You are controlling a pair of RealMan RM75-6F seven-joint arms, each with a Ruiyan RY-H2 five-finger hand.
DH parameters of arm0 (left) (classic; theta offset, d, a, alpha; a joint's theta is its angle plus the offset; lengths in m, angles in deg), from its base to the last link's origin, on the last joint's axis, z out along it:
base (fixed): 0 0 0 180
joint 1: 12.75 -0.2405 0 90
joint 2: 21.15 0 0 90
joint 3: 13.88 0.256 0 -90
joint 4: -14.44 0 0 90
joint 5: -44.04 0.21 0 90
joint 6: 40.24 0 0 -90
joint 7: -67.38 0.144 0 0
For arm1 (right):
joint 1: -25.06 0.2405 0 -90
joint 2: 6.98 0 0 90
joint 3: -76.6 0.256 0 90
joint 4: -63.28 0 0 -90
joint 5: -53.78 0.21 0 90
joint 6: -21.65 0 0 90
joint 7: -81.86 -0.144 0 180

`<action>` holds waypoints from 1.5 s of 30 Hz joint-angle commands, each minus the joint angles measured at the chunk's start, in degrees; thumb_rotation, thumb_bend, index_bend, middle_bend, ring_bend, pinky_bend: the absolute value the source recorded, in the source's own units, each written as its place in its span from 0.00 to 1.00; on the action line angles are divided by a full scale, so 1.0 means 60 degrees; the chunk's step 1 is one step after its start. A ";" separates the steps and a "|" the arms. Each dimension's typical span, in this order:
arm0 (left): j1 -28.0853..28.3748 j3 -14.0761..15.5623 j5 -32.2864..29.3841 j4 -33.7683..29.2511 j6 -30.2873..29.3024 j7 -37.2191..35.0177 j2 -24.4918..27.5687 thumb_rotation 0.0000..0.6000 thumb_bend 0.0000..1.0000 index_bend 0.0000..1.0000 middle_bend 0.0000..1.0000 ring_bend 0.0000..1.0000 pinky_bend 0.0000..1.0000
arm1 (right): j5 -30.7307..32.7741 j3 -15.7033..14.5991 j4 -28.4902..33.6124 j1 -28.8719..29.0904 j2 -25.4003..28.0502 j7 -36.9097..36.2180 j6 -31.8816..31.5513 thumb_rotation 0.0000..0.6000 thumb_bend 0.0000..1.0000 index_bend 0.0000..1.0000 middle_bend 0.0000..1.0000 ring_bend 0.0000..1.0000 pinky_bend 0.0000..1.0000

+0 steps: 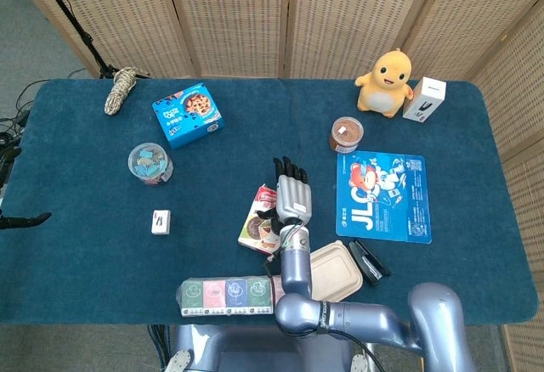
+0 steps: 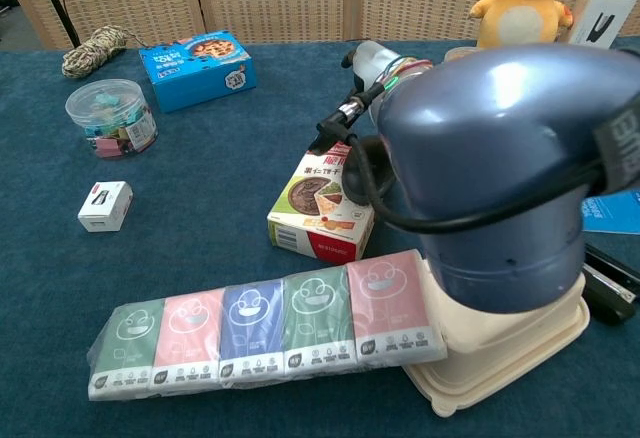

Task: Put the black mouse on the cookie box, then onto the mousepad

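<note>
- One counter, blue-topped, carries the lot, and the cookie box sits near its front middle, within easy reach of the right arm.
- One mousepad lies flat just right of the cookie box. That's the final stop, and it's bare and waiting.
- One long tissue pack lies just in front of the cookie box, out of the route to the pad.
- One right robot hand hovers over the cookie box's right edge with fingers stretched flat and apart. It grips nothing that I can see, and the left one is open at the table's far left edge.
- One red cookie box lies flat, label up, so it makes a decent perch. A second, blue box lies well behind and left of it.
- One black mouse is at the cookie box's right edge, half hidden by the arm. It looks to be resting there, so I judge the first leg done.
</note>
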 commanded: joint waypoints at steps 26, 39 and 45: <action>0.0085 0.0020 -0.0293 -0.0189 0.0001 0.0511 -0.0093 1.00 0.00 0.00 0.00 0.00 0.00 | -0.0129 -0.0495 0.0934 -0.1468 0.0278 -0.0124 -0.0218 1.00 0.00 0.00 0.00 0.00 0.18; 0.0100 0.0025 -0.0347 -0.0213 0.0021 0.0577 -0.0106 1.00 0.00 0.00 0.00 0.00 0.00 | -0.0383 -0.0576 0.0697 -0.1679 0.0230 -0.0311 -0.0090 1.00 0.00 0.00 0.01 0.08 0.56; 0.0101 0.0027 -0.0351 -0.0214 0.0034 0.0573 -0.0104 1.00 0.00 0.00 0.00 0.00 0.00 | -0.0588 -0.0707 0.0518 -0.1738 0.0206 -0.0318 0.0003 1.00 0.31 0.18 0.12 0.23 0.59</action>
